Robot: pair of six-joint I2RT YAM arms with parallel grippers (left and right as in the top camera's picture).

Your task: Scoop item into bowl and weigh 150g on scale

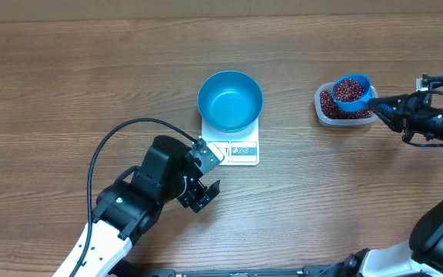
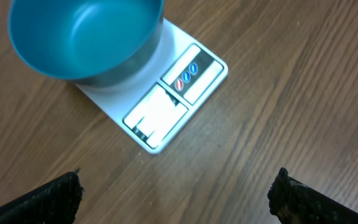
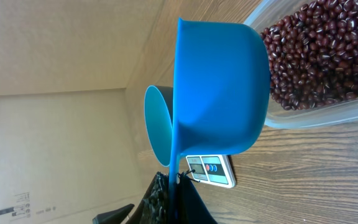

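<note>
One bowl (image 1: 230, 100), one scale (image 1: 233, 151), one scoop (image 1: 351, 91), one tub (image 1: 323, 112) and beans (image 3: 316, 56) past counting share my wooden counter (image 1: 68, 77). The beans are tiny, oval, glossy and dark red-brown. Most lie in the clear tub at the counter's right side, and a heaped load fills the blue scoop, which hangs over that tub. My right claw (image 1: 384, 106) is clamped tight on the scoop's handle. The bowl, round, deep and bright blue, sits on the flat white scale near the middle, leaving the display and button panel uncovered. My left claw (image 1: 209, 176) hangs just beside the scale's panel edge, its jaws spread wide and gripping nothing.
</note>
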